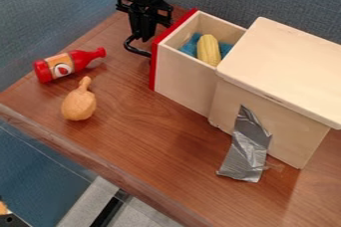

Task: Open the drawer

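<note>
The drawer could be pushed shut if its front is bumped by the hand beside it, whose opening and hold cannot be told.

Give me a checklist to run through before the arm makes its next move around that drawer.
1. Drawer standing out from the box: ok, its inside is in view.
2. Yellow corn inside the drawer: ok, it lies by the blue cloth.
3. Red bottle and brown drumstick apart from the drawer's red front: ok, both lie on the table beyond it.
4. Gripper free of the black handle: cannot tell, they overlap in this view.
5. Silver tape running from box to table: ok; how firmly it holds: cannot tell.
</note>
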Robot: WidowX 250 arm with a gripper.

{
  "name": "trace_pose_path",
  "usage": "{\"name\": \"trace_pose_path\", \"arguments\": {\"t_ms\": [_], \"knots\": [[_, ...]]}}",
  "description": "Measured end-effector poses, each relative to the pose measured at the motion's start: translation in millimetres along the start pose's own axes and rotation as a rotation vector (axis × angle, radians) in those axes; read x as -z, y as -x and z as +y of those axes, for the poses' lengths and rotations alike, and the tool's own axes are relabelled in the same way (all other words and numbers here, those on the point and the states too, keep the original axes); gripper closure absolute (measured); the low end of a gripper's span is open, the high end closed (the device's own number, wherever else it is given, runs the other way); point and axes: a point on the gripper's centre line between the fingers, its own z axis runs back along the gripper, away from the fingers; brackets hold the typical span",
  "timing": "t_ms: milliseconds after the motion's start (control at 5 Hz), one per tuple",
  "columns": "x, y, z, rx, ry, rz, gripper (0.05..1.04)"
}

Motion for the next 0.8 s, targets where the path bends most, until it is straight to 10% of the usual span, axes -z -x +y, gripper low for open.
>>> {"name": "trace_pose_path", "arguments": {"t_ms": [400, 800], "knots": [[1.4, 0.2, 3.4, -0.004, -0.003, 0.005, 0.894], [-1.2, 0.7, 10.1, -0.007, -0.01, 0.005, 0.343]]}}
